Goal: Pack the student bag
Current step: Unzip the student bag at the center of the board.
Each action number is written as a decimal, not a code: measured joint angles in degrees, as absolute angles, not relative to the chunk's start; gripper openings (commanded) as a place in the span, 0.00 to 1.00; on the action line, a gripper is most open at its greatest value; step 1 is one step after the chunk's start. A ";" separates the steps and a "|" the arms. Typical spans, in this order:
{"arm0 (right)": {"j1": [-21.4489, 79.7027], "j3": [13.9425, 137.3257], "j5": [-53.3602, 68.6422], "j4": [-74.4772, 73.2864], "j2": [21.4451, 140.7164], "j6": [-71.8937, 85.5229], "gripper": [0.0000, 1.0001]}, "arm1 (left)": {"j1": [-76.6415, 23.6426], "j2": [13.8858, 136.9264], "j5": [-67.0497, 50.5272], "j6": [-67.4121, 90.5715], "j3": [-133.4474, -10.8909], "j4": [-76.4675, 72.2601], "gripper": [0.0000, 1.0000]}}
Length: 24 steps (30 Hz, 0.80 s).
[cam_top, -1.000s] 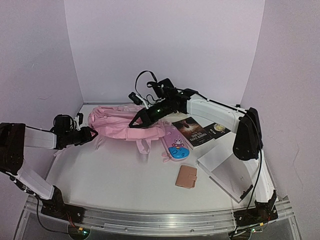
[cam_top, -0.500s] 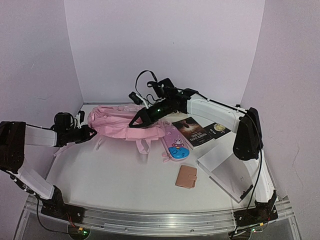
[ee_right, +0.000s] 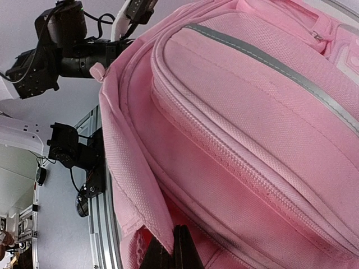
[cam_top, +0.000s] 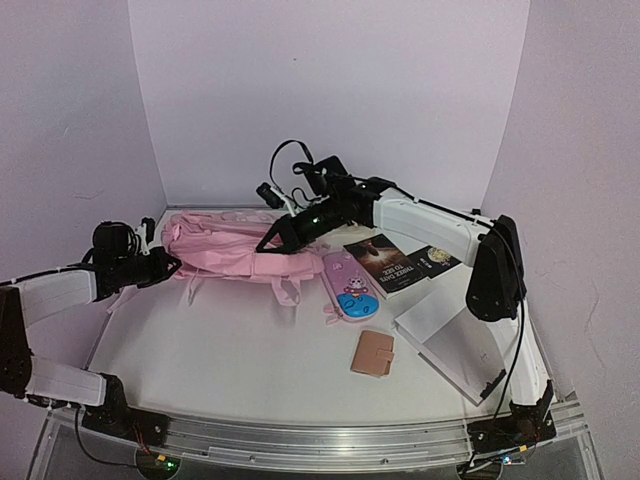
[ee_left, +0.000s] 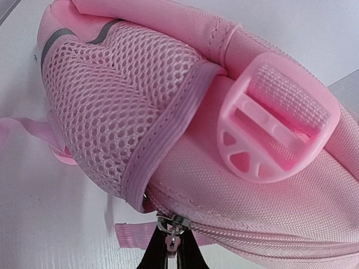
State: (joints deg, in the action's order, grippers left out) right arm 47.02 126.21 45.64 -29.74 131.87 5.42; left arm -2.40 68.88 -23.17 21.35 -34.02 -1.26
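The student bag (cam_top: 240,255) lies on its side at the far left-centre of the worktop (cam_top: 250,360), with its long axis running left to right. The left gripper (cam_top: 172,266) meets the bag's left end, fingers clamped on the metal zip pull (ee_left: 170,231) below the mesh side pocket (ee_left: 112,112). That arm reaches in low from the left, forearm nearly level. The right gripper (cam_top: 270,243) slants down over the bag's middle, fingers pinched together on a fold of its fabric. Opening the zip probably means drawing the pull along that long axis while the right arm anchors the cloth.
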 measured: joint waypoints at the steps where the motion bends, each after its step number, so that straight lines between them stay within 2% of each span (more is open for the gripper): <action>1: 47.04 126.24 45.27 -29.74 131.89 5.52 0.00 | -2.72 68.16 -22.87 21.75 -34.03 -0.07 0.00; 13: 47.64 127.17 40.27 -31.15 131.89 5.15 0.00 | -11.78 60.30 -15.35 28.93 -35.93 17.79 0.00; 24: 49.11 125.58 37.31 -30.51 131.90 5.22 0.00 | -16.86 55.59 -22.15 30.17 -38.16 20.43 0.00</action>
State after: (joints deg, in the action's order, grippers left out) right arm 49.11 125.58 37.31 -30.51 131.90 5.22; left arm -16.86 55.59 -22.15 30.17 -38.16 20.43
